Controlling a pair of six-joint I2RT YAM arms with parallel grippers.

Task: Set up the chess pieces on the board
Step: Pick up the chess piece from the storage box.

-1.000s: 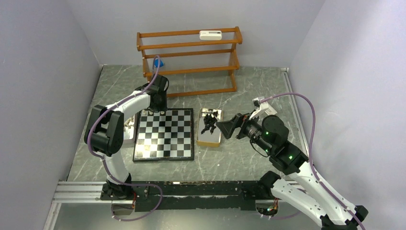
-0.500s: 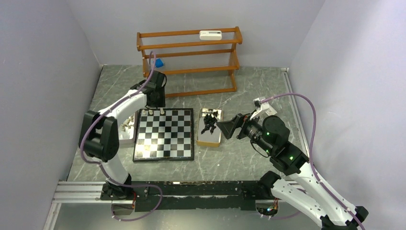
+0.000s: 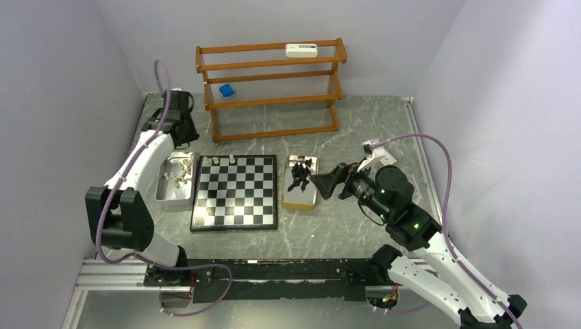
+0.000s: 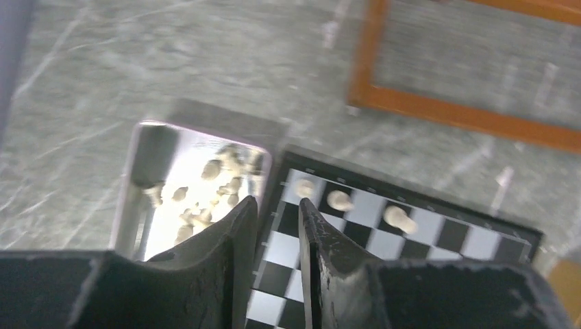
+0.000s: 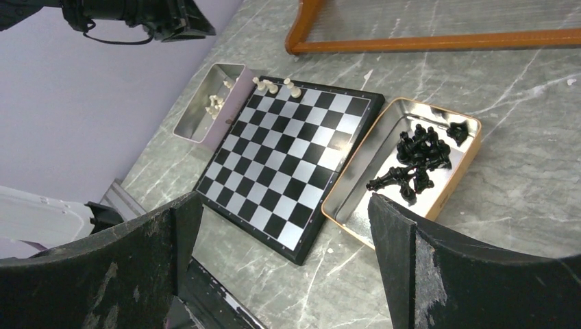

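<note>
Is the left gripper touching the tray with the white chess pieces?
Apart. The top view shows the left gripper over bare table beyond the tray.

I see open room over most of the board (image 3: 236,195); three cream pieces (image 3: 216,159) crowd its far-left corner, wooden rack (image 3: 270,82) behind.

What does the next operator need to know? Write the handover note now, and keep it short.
Left gripper: narrowly open, empty, raised near the far end of the silver tray, left of the chessboard.
Right gripper: wide open, empty, beside the gold tray.
Done: three cream pieces stand on the chessboard's far row, at its left end.
Left: the other cream pieces lie in the silver tray. All black pieces lie in the gold tray, none placed.
</note>
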